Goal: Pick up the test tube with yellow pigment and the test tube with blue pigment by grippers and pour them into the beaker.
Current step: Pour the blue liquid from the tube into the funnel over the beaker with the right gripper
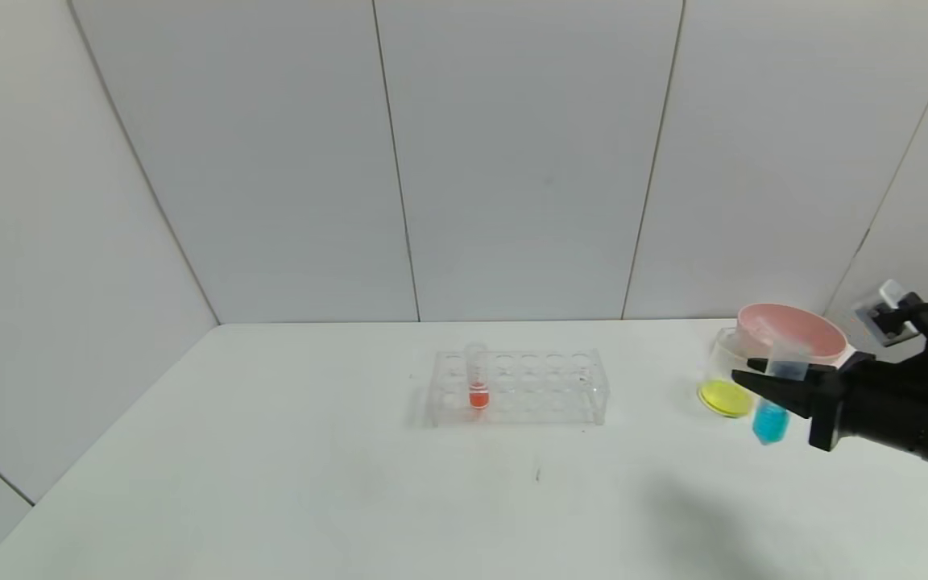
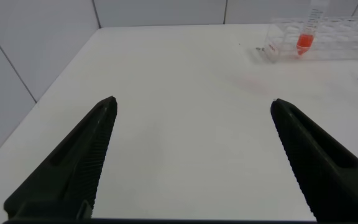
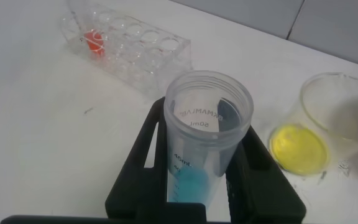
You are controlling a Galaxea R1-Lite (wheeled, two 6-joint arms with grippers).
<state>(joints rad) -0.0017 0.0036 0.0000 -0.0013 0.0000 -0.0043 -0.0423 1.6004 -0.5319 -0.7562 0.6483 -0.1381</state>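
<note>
My right gripper (image 1: 762,385) is shut on the test tube with blue pigment (image 1: 772,420), held nearly upright above the table just beside the beaker (image 1: 727,385). The beaker holds yellow liquid at its bottom. In the right wrist view the tube (image 3: 199,146) stands between my fingers (image 3: 263,180) with its open mouth up and cyan liquid low inside; the beaker (image 3: 303,146) is close by. The test tube with yellow pigment is out of view. My left gripper (image 2: 191,109) is open and empty over bare table.
A clear tube rack (image 1: 520,387) stands mid-table with an orange-red tube (image 1: 477,379) in it; both show in the left wrist view (image 2: 306,38). A pink bowl (image 1: 790,332) sits behind the beaker. White walls close the back and left.
</note>
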